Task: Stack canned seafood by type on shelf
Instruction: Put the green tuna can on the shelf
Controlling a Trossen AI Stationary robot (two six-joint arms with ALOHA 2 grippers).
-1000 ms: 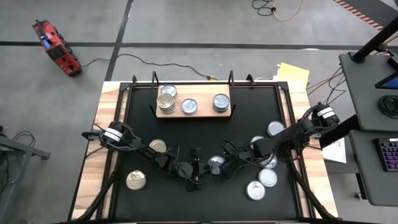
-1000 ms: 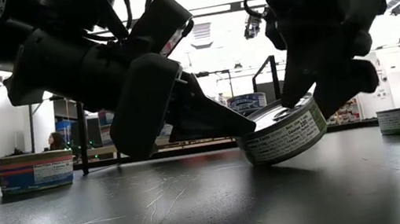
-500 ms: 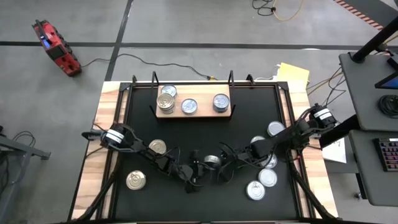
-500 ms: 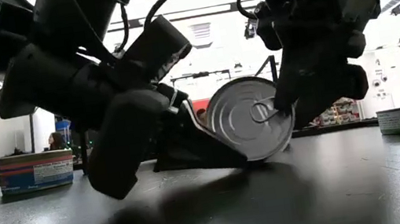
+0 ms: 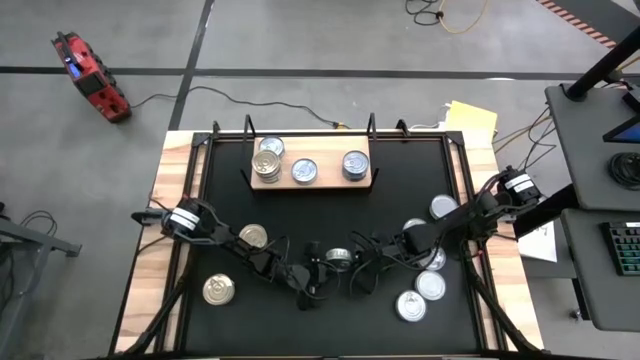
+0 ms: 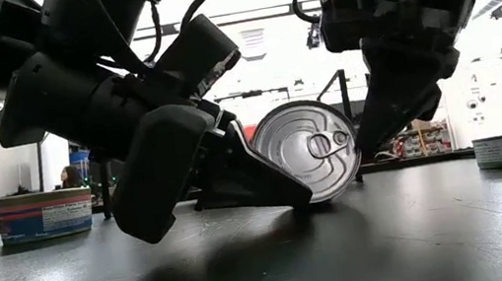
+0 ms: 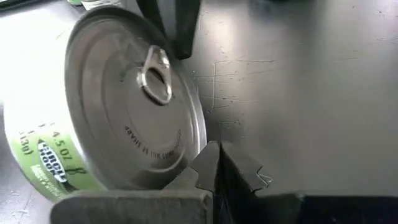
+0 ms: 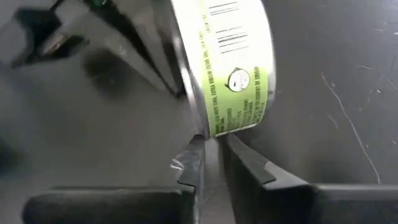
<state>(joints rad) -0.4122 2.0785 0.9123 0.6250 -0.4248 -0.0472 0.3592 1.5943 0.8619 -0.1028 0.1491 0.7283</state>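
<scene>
Left hand (image 6: 267,183): fingers pressed together, tip wedged under the lower edge of the can, at the front middle of the surface (image 5: 400,190).
Right hand (image 8: 210,163): fingers nearly together, just beside the can rim; I cannot tell if they pinch it.
Can (image 6: 307,151): silver top, green label, standing on its edge between both hands.
Shelf (image 5: 310,180): wooden board at the back, carrying three groups of cans.
Other cans: scattered near both arms.

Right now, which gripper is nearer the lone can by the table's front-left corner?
Left. The left gripper is right of the lone can; the right gripper lies farther right, past the tipped can.
</scene>
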